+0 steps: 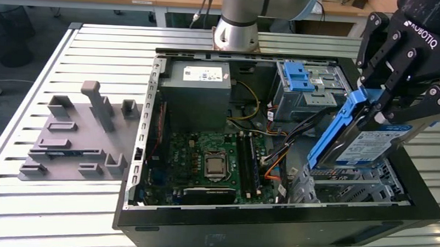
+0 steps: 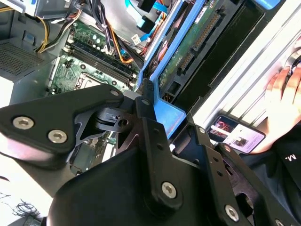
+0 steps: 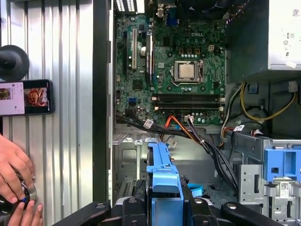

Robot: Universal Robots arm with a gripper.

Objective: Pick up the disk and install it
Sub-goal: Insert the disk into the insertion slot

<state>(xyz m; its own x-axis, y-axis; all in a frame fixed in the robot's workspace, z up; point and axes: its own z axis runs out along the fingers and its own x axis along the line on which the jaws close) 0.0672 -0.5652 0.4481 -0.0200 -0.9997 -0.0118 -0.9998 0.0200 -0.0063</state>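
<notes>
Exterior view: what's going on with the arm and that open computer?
The arm's pincer grips the disk, its blue carrier showing, tilted above the open computer case, over the metal bay at the exterior view's right. The disk is not yet seated. In the first wrist view a person's hand is at the table beside the case.

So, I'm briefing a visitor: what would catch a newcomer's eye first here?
The gripper holds the blue-framed disk tilted over the open computer case, at the exterior view's right. Inside lies the green motherboard. In the first wrist view, a person's hand sits near a phone.
</notes>
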